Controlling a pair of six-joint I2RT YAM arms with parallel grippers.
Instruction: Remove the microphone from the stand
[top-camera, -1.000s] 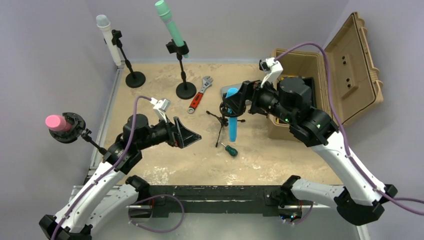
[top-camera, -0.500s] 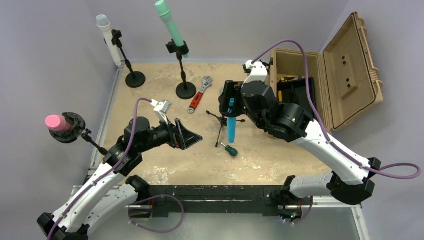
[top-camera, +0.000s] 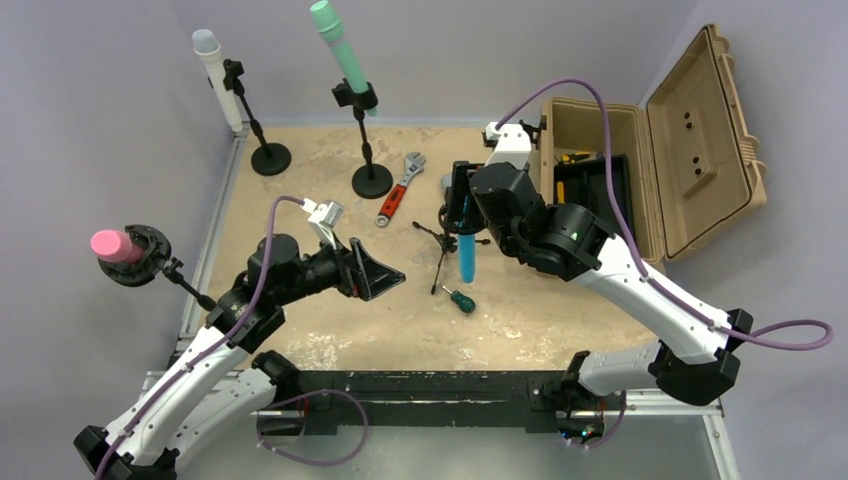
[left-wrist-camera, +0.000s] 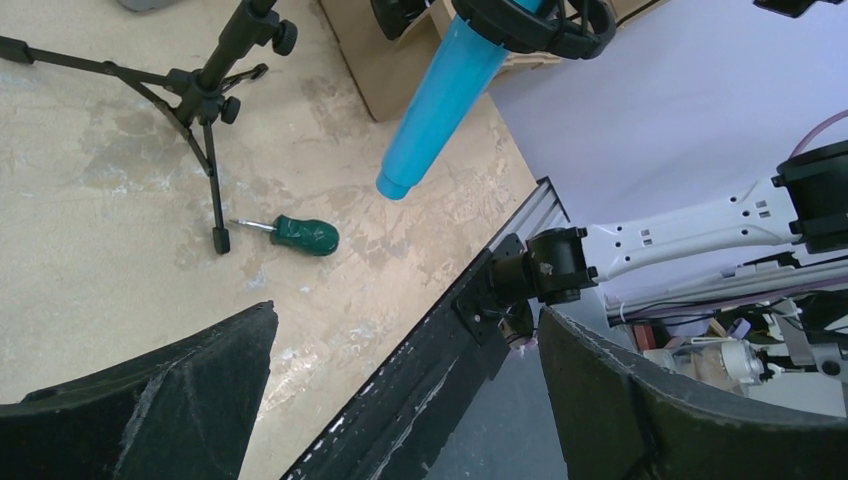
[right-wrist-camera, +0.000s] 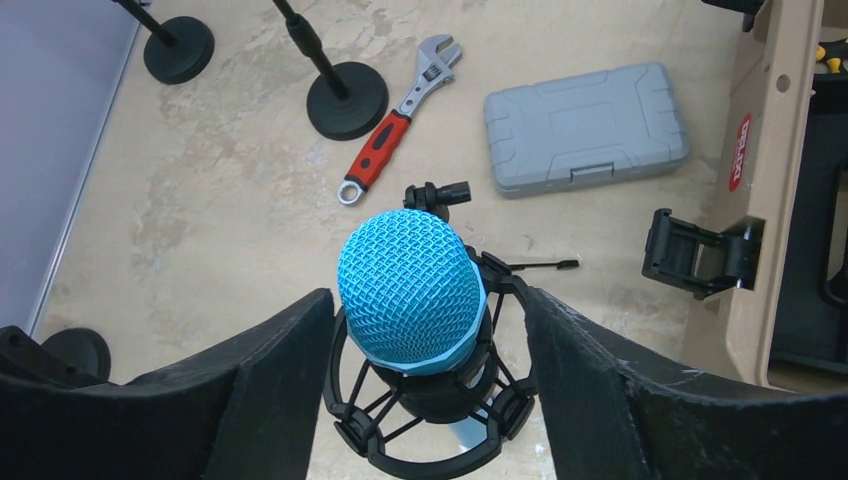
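A blue microphone (top-camera: 466, 256) sits tilted in a black shock mount (right-wrist-camera: 432, 425) on a small black tripod stand (top-camera: 440, 240) at the table's middle. My right gripper (top-camera: 458, 198) hovers over the microphone's mesh head (right-wrist-camera: 410, 290). It is open, with one finger on each side of the head, neither touching it. My left gripper (top-camera: 384, 272) is open and empty, high over the table to the left of the stand. In the left wrist view the gripper (left-wrist-camera: 407, 312) faces the blue microphone (left-wrist-camera: 440, 90) and tripod (left-wrist-camera: 200, 95).
A pink microphone (top-camera: 117, 245), a white one (top-camera: 214, 75) and a green one (top-camera: 341, 50) stand on other stands at left and back. A red wrench (top-camera: 402, 186), a grey case (right-wrist-camera: 585, 125), a green screwdriver (top-camera: 461, 299) and an open tan toolbox (top-camera: 650, 160) lie around.
My right arm has come down a little and turned its gripper over the blue microphone's head. My left arm has not moved.
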